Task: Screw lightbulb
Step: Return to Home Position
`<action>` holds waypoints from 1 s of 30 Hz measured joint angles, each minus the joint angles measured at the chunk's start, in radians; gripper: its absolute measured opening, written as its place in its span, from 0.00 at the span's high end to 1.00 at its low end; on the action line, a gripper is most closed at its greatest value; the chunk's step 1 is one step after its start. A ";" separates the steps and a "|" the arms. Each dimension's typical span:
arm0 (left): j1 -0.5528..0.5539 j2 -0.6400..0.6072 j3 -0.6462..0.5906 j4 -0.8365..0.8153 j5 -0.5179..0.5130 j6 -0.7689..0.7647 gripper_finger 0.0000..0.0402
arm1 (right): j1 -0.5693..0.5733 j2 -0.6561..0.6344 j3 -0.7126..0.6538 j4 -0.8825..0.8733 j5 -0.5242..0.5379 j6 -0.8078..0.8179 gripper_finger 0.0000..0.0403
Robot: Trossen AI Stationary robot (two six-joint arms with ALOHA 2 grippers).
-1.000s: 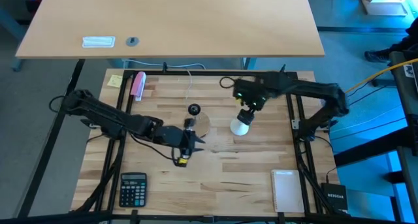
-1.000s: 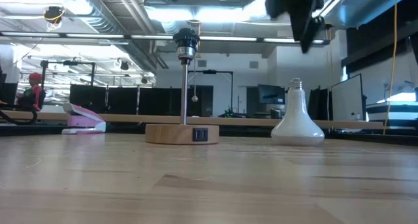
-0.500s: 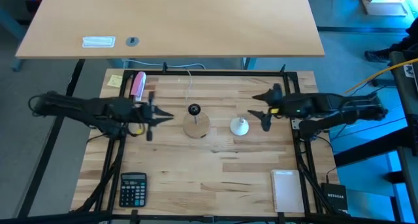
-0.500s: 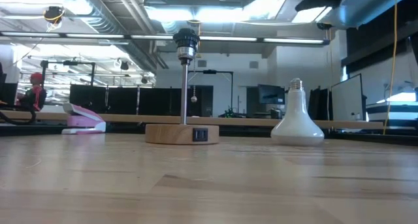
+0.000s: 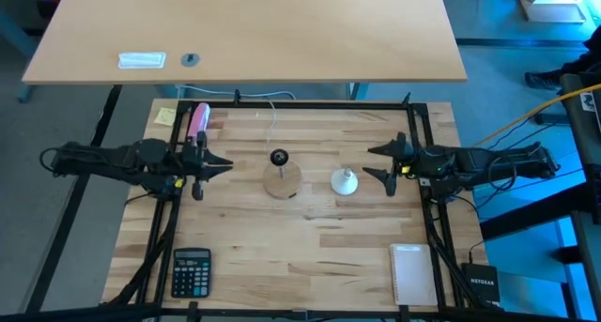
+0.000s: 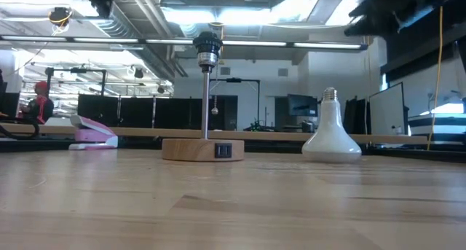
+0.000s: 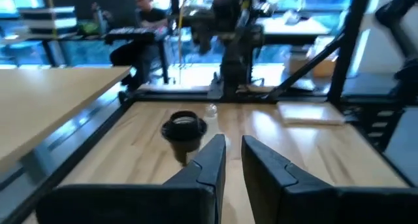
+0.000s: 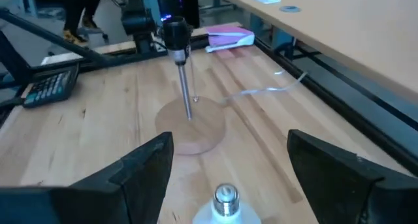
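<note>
Butcher-block table [image 5: 310,237], bordered by black frame rails; a second pale tabletop lay beyond its far edge.

- Lamp [image 5: 281,176]: round wooden disc with an upright stem and an empty black socket, near the table's middle. Taken as the reference for all places.
- Lightbulb [image 5: 346,181]: stood globe down and screw base up on the wood, near the lamp on the right arm's side, apart from the disc and held by nothing.
- Right gripper [image 5: 374,163]: beyond the bulb from the lamp, near the table's edge, above the wood, fingers [image 8: 147,162] spread wide and empty.
- Left gripper [image 5: 225,164]: on the lamp's opposite side, clear of it, fingers [image 7: 209,162] parted by only a narrow gap, empty.
- Pink stapler [image 5: 198,121] and yellow sticky note [image 5: 165,116]: far-left of the lamp, at the edge.
- Calculator [image 5: 191,271]: near-left corner.
- White pad [image 5: 411,273]: near-right corner.
- Bare wood ran from the lamp to the near edge.
</note>
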 joint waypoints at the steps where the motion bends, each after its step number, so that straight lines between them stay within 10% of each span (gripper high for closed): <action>1: 0.005 -0.021 -0.032 0.028 0.021 -0.002 0.89 | 0.000 -0.017 -0.038 0.034 0.000 -0.002 0.25; 16: 0.120 -0.262 -0.314 0.179 0.092 -0.001 0.89 | 0.000 -0.475 -0.426 0.310 -0.130 -0.020 0.25; 30: 0.185 -0.452 -0.512 0.199 0.132 -0.126 0.89 | 0.000 -0.594 -0.550 0.340 -0.130 -0.020 0.25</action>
